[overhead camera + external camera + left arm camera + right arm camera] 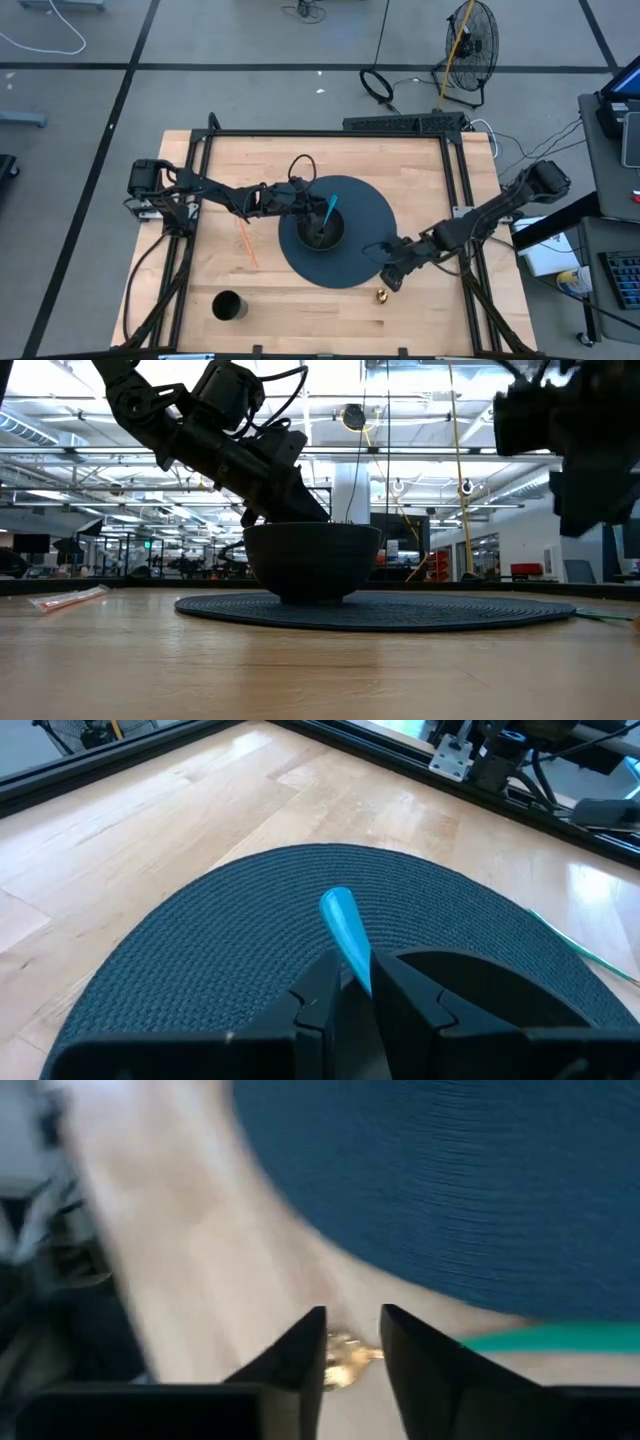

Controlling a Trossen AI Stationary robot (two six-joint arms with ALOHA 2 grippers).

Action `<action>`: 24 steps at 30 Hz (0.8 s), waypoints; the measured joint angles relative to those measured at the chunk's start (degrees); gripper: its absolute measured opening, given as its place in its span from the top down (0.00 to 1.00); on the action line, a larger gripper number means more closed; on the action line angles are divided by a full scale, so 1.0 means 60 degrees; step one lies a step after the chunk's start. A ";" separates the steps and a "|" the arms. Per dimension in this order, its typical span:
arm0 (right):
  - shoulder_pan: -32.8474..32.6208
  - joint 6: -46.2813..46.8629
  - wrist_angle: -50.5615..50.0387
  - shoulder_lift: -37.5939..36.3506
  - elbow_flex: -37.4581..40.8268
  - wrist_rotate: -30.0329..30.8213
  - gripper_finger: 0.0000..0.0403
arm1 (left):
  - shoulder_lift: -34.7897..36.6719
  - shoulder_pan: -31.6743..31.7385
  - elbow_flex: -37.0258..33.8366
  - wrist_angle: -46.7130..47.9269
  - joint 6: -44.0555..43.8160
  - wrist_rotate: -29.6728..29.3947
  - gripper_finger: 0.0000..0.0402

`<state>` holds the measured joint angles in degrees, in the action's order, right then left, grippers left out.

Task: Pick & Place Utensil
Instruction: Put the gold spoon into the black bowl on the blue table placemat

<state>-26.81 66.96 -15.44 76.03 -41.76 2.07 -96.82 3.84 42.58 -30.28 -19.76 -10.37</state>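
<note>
A blue utensil stands slanted in the dark bowl on the round dark mat. My left gripper reaches over the bowl's rim from the left and is shut on the utensil. My right gripper hovers at the mat's near right edge with its fingers a little apart. A small gold object on the wood shows between and beyond them. The fingers do not touch it. My left gripper pinches the blue utensil's shaft between its two fingers, some way below its rounded free end. The fingers slant down from the table's left into the bowl. The utensil's lower end is visible inside the bowl.
A black cup stands near the front left. An orange stick lies on the wood left of the mat, and it also shows in the low view. A thin green item lies at the mat's right edge. The gold object lies near the front edge.
</note>
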 joint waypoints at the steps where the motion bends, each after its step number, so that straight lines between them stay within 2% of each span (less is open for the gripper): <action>1: -0.0012 0.0337 -0.0228 0.0060 0.0005 0.0138 0.71 | 0.0000 0.0000 0.0002 0.0000 -0.0031 0.0007 0.84; 4: -0.0038 0.1244 -0.0354 0.0358 0.0004 0.0195 0.66 | 0.0000 0.0000 0.0002 0.0011 -0.0035 0.0119 0.84; 7: -0.0051 0.1985 -0.0411 0.0705 0.0004 0.0072 0.64 | 0.0000 0.0000 0.0000 0.0025 0.0037 0.0237 0.84; 14: -0.0230 0.3445 -0.0814 0.1178 -0.0230 -0.0985 0.63 | 0.0000 0.0000 -0.0001 0.0033 0.0203 0.0240 0.84; 18: -0.0298 0.3646 -0.2391 0.1231 -0.1219 -0.1048 0.63 | 0.0000 -0.0001 0.0000 0.0028 0.0261 0.0244 0.84; 24: -0.0306 0.4296 -0.4860 0.1331 -0.2830 -0.0386 0.63 | 0.0000 0.0000 0.0002 0.0025 0.0242 0.0248 0.84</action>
<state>-28.64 92.73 -44.60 84.01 -58.74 -0.24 -96.82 3.84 42.59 -30.13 -18.31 -8.88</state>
